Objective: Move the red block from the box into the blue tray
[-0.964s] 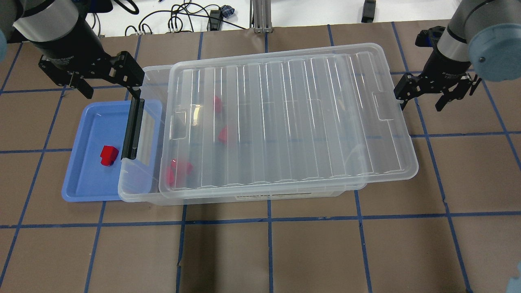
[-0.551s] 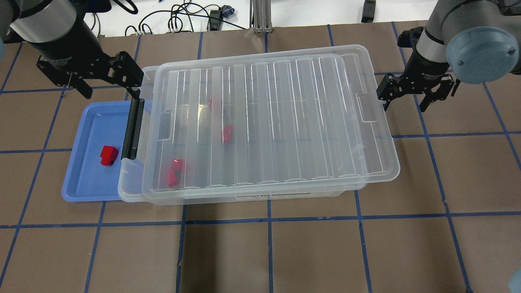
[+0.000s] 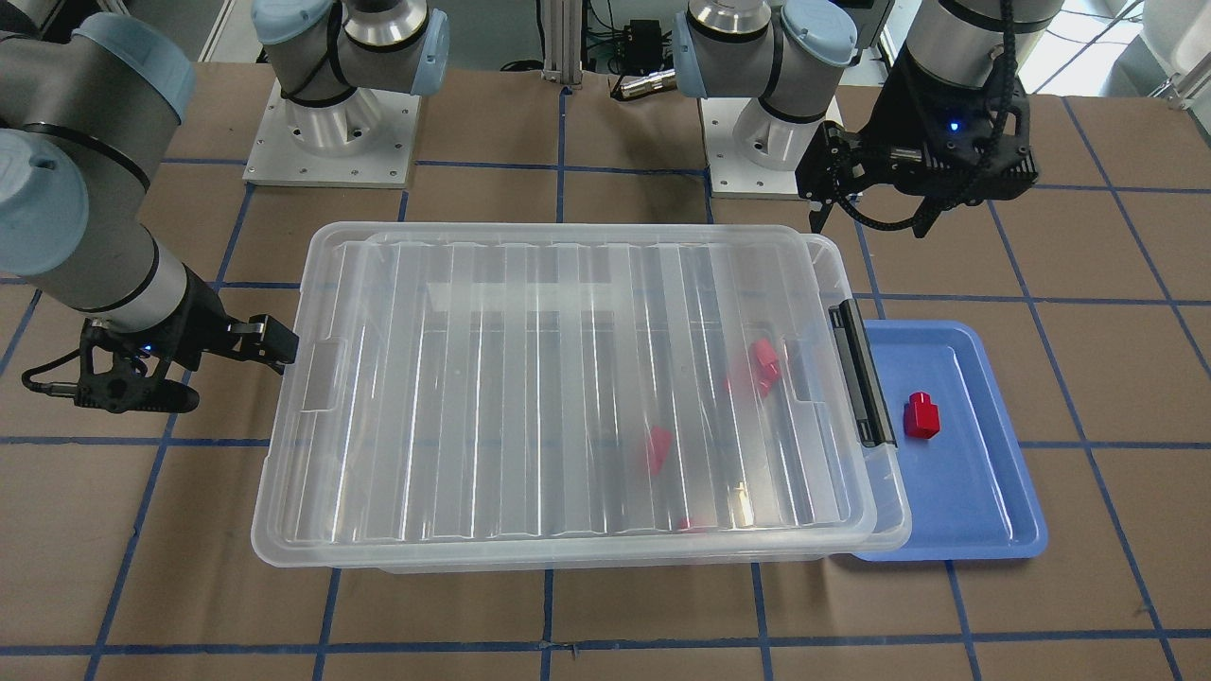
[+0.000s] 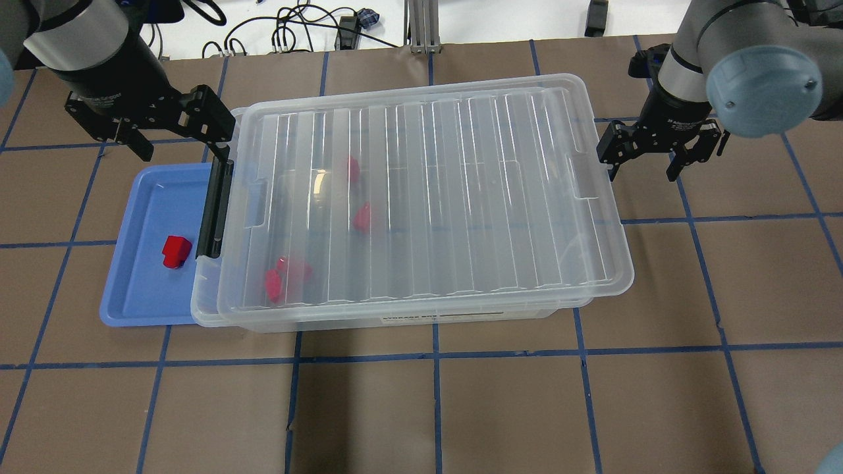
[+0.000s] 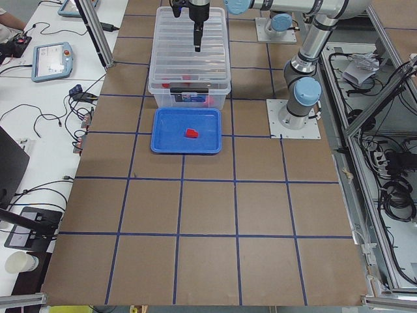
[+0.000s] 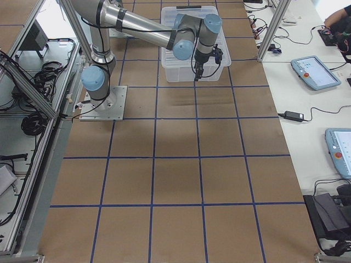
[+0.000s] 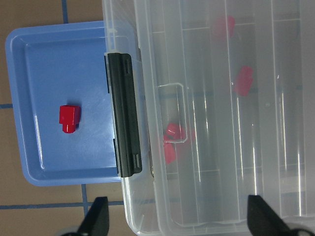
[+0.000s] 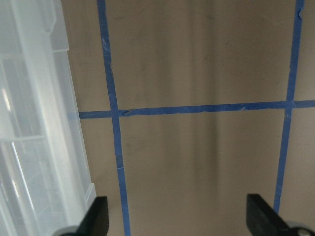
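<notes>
The red block (image 4: 176, 251) lies in the blue tray (image 4: 141, 197), also in the front view (image 3: 921, 415) and the left wrist view (image 7: 69, 118). The clear box (image 4: 395, 320) stands just right of the tray, its black latch (image 4: 216, 209) facing it. The ribbed lid (image 4: 461, 197) lies across the box, slightly askew. My left gripper (image 4: 186, 153) is open and empty, above the box's latch end and the tray's far edge. My right gripper (image 4: 640, 170) is open and empty, one finger at the lid's right end.
Several other red pieces (image 4: 362, 217) lie inside the box under the lid. The brown table with a blue tape grid (image 4: 435, 408) stretches in front. Cables (image 4: 296, 26) and a metal post (image 4: 421, 26) lie beyond the far edge. The arm bases (image 3: 331, 132) stand behind the box.
The lid has slid left over the box, toward the latch end. My right gripper has moved left with it. My left gripper has barely moved. The red block stays in the tray.
</notes>
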